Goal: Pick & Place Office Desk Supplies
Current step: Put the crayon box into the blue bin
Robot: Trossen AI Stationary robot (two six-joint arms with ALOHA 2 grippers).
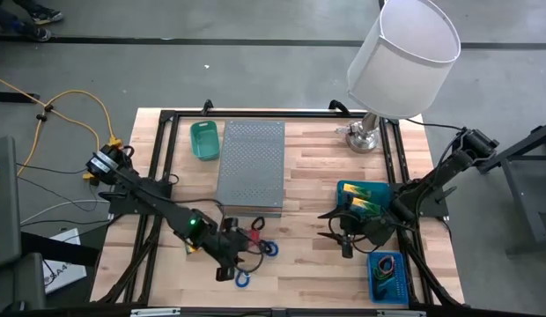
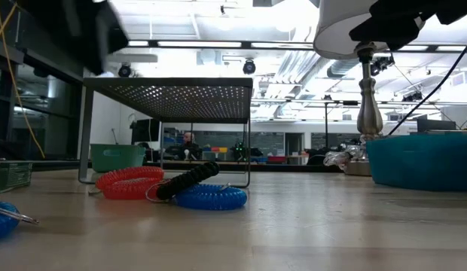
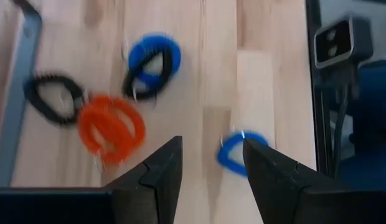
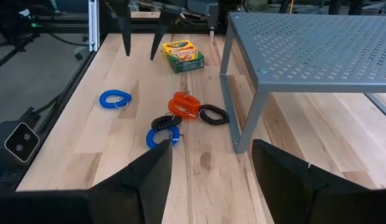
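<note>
Coil-shaped loops lie in a cluster in front of the grey perforated shelf point(image 1: 251, 167): a red one point(image 4: 183, 104), two black ones point(image 4: 215, 114) and a blue one point(image 4: 162, 137). A lone blue loop point(image 3: 240, 152) lies nearer the table's near edge. My left gripper point(image 3: 211, 146) hovers open above the table, its fingers just beside that lone blue loop point(image 1: 242, 280). My right gripper point(image 4: 211, 149) is open and holds nothing, near the teal bin point(image 1: 342, 187) that holds yellow-green packets point(image 1: 361, 204). A small printed box point(image 4: 183, 53) lies on the table to the left of the loops.
A green bin point(image 1: 204, 139) stands left of the shelf at the far side. The lamp point(image 1: 401, 53) stands at the far right corner. A blue bin point(image 1: 387, 275) with small coloured items sits at the near right. A black frame point(image 1: 158, 176) borders the table.
</note>
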